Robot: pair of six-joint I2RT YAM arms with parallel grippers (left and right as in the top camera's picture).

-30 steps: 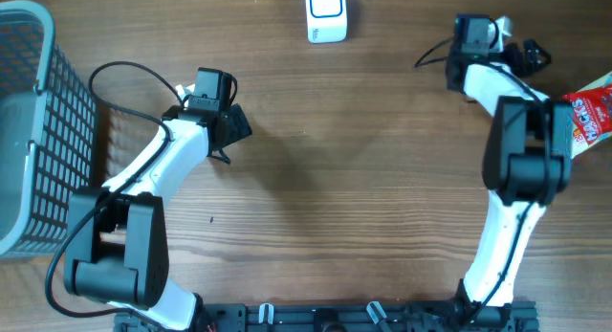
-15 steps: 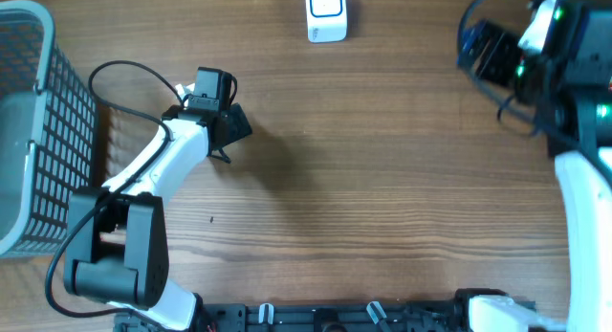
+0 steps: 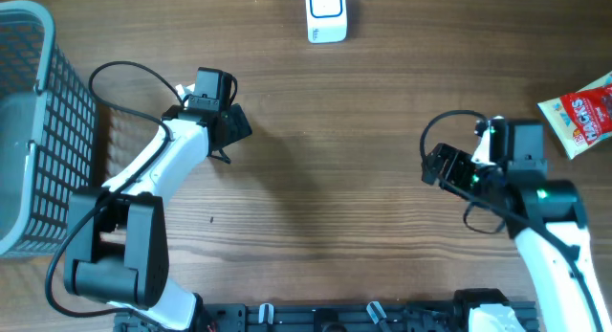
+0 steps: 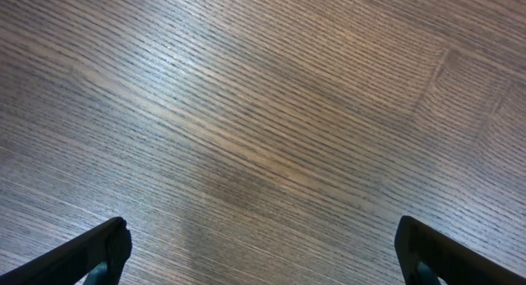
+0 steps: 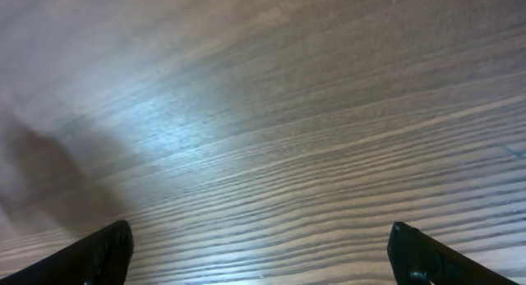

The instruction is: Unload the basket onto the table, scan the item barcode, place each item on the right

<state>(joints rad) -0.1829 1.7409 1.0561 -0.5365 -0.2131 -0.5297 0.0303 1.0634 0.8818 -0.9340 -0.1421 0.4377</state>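
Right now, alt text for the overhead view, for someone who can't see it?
Two white arms hold open, empty grippers over a wooden table: left gripper mid-left, right gripper lower right. A red snack packet lies at the right edge, a white device at top centre, a grey basket far left.

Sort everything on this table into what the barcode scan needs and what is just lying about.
For the job:
red and yellow snack packet at the right edge, the item
white and blue device at the far edge, probably the scanner
left gripper and right gripper, both open and empty

Lying about:
grey mesh basket at the left edge
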